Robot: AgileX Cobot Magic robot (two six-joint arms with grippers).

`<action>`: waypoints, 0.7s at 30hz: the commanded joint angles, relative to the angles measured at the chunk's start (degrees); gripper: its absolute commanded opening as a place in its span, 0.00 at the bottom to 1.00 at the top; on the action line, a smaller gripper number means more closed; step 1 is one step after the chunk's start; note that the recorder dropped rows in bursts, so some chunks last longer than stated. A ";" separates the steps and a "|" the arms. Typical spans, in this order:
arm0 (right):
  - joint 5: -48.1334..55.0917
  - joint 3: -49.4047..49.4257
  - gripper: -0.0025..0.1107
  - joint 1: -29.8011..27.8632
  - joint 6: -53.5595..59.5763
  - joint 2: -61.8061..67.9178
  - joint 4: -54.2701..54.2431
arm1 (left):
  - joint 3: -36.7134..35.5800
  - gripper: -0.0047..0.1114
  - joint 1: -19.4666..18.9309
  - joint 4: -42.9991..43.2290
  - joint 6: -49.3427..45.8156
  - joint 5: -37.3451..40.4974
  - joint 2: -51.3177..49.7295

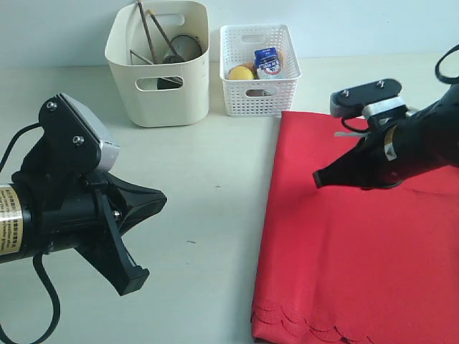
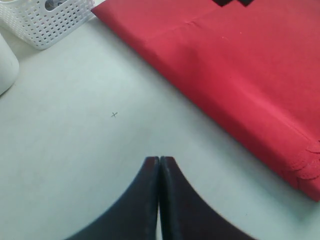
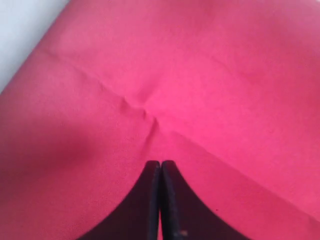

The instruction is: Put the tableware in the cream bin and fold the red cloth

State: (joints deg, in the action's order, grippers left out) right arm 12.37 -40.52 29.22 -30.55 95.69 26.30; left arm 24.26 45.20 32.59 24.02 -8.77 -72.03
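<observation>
While my right gripper (image 1: 320,178) hangs pinched shut above the upper part of the large bright red fabric cloth (image 1: 358,258), whose long axis runs down the frame's right side, my left gripper (image 2: 159,160), also shut, sits lower left, clear of it.

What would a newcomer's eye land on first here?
The big red cloth on the right side of the table, with the right arm holding its shut black jaws over it. Next, the cream bin holding tableware at the back, beside a white basket of food.
</observation>
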 commanded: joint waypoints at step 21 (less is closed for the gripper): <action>29.24 0.14 0.02 -0.32 -30.08 -4.55 33.98 | -0.28 0.06 -0.12 -0.25 0.40 0.81 0.34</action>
State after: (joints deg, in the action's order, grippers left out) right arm 39.60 -40.54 29.12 -59.61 95.12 61.24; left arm 24.26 45.20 32.59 24.02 -8.77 -72.03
